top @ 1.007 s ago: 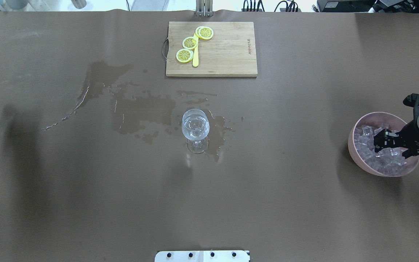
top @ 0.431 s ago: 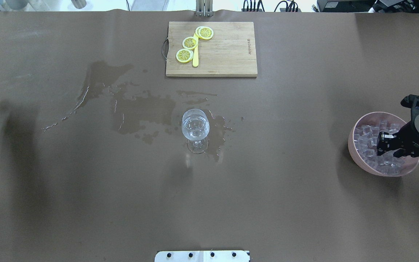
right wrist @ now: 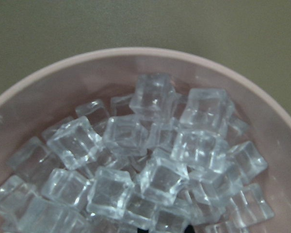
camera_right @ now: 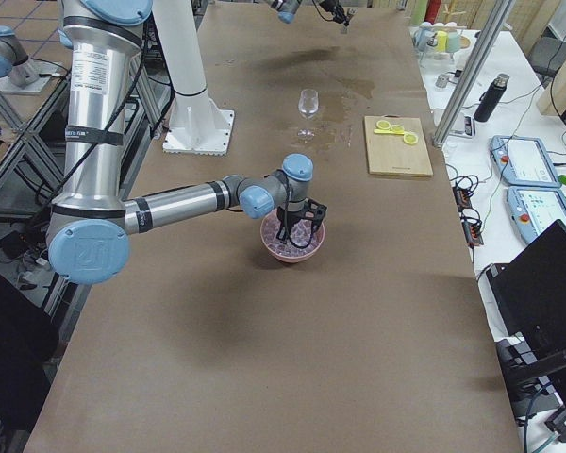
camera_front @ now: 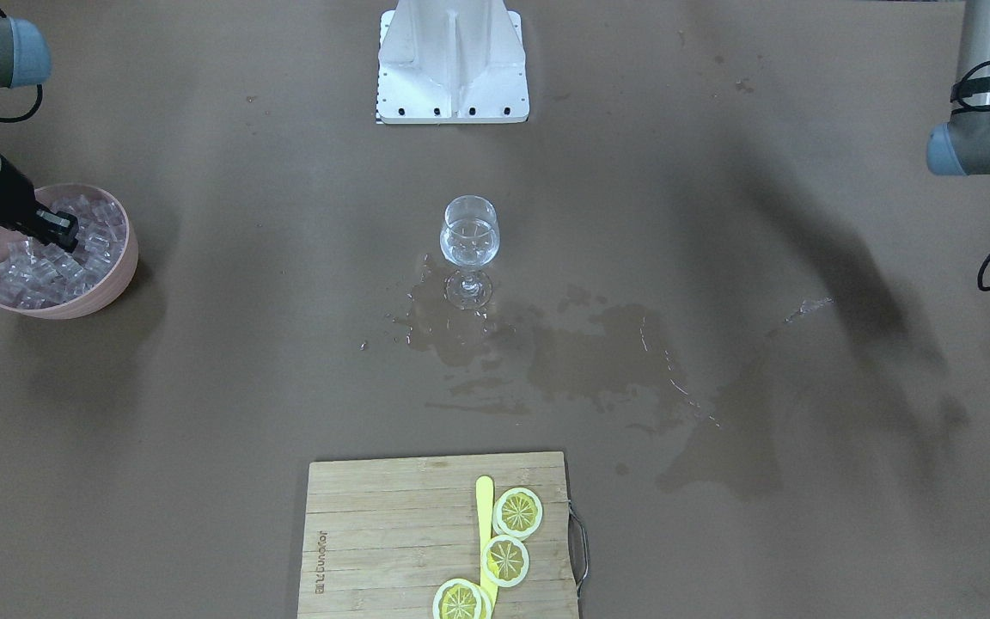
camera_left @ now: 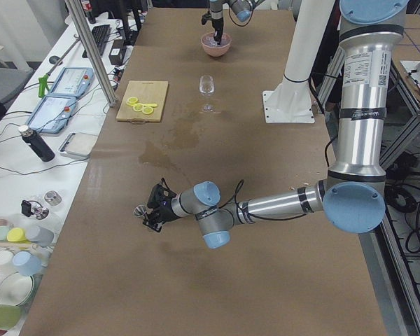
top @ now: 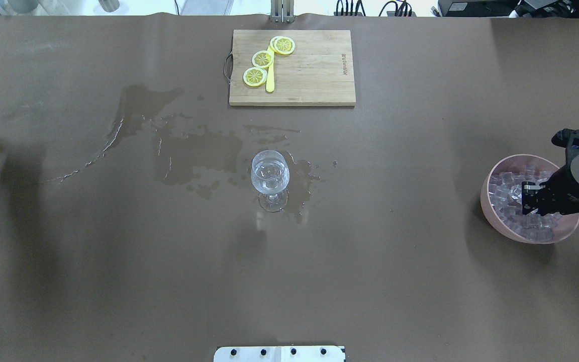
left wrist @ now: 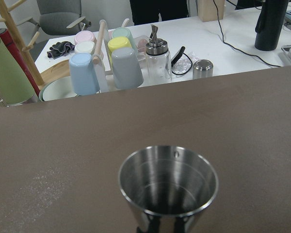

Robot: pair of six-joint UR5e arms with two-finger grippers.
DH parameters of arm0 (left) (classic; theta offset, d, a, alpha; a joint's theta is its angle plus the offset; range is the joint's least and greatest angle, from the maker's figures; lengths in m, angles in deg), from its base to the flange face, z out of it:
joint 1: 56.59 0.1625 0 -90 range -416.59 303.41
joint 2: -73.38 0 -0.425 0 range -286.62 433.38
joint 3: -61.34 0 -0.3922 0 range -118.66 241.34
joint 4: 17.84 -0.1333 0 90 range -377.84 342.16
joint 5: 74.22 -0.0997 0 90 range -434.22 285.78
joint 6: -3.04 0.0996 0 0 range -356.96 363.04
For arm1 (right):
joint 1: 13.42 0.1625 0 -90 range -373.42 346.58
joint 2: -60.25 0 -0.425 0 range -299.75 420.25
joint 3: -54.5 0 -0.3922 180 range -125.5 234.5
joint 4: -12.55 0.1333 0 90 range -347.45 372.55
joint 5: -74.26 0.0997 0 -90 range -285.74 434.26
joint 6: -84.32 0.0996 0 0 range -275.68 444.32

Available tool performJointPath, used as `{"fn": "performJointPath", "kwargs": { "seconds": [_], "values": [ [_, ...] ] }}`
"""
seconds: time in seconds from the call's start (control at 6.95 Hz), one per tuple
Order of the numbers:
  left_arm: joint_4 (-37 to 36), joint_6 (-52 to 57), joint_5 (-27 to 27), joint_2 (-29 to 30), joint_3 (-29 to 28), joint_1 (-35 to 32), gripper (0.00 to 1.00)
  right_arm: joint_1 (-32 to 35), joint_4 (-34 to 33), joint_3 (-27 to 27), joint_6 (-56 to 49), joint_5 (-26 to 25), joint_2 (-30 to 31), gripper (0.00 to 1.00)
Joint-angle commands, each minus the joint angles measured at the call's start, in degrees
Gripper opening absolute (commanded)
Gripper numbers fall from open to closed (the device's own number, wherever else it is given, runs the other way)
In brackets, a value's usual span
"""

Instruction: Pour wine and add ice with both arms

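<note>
Inside pink bowl (top: 493,221), right claw (top: 529,201) among ice (top: 501,193), cannot tell if clenched; left claw (camera_left: 151,211) grasps steel cup (left wrist: 168,189). Risk: smooth cube slips, misses glass (top: 270,173).

Brown desk (top: 420,281) carries a wooden board (top: 309,75) far centre, a stemmed glass (top: 270,178) mid-desk amid wet patches (top: 194,151), a pink bowl (top: 515,234) near its right edge.
</note>
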Motion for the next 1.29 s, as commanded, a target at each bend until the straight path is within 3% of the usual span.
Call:
{"fn": "performJointPath", "kwargs": {
  "seconds": [0.0, 0.14, 0.29, 1.01, 1.15],
  "values": [
    [0.03, 0.00, 0.11, -0.39, -0.34, 0.99, 0.00, 0.01, -0.02, -0.07, -0.06, -0.56, -0.71, 0.27],
    [-0.23, 0.00, 0.11, -0.48, -0.34, 1.08, 0.00, 0.01, 0.06, -0.07, -0.06, -0.65, -0.80, 0.73],
    [-0.32, 0.00, 0.37, -0.57, -0.34, 1.25, 0.00, 0.10, 0.07, -0.16, -0.06, -0.74, -0.89, 0.79],
    [-0.41, -0.09, 0.90, -0.57, -1.48, 2.04, 0.00, 0.98, 0.07, 1.76, -0.50, -1.70, -2.11, 0.73],
    [-0.50, -0.09, 0.82, -0.57, -1.57, 3.09, 0.00, 0.98, 0.07, 1.86, -0.50, -1.70, -2.12, 0.59]
  ]
}}
